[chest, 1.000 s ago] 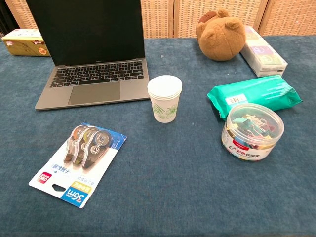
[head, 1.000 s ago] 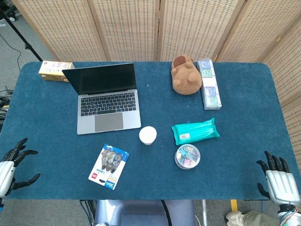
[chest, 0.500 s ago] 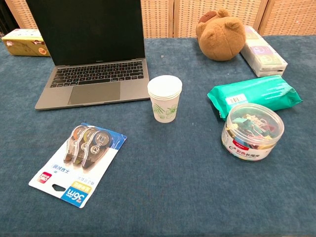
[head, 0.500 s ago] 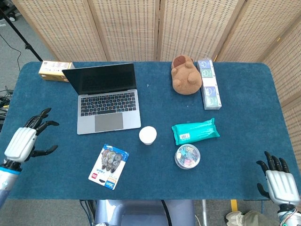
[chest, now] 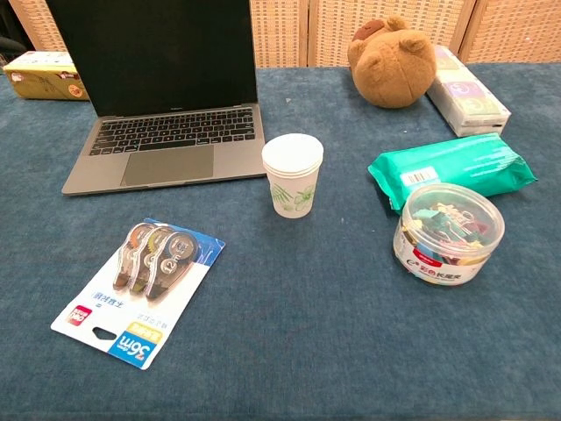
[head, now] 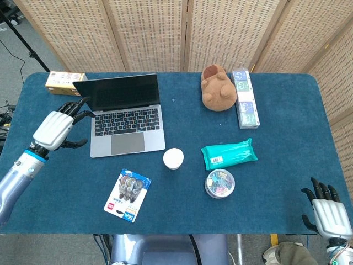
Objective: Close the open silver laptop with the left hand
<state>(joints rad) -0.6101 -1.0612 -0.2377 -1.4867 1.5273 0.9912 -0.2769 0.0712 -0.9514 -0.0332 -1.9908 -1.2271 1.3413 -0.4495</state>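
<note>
The silver laptop (head: 122, 114) stands open on the table (head: 276, 116). The left hand (head: 55, 128) hovers just beside the laptop's left edge, fingers spread, holding nothing. The right hand (head: 327, 215), well apart from the laptop, is likewise released.

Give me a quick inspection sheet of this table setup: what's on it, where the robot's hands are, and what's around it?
Surface: blue table, carpet-like cover.
Job's things: silver laptop, open, screen dark and upright.
Clutter: plush toy; long box beside it; yellow box behind the laptop; paper cups; green pack; clip tub; correction-tape card.
Hands: left hand, empty, fingers spread, at the laptop's left edge; right hand, empty, at the table's near right corner.
Cables: nothing seen on the table.
Surroundings: wicker screens behind.
</note>
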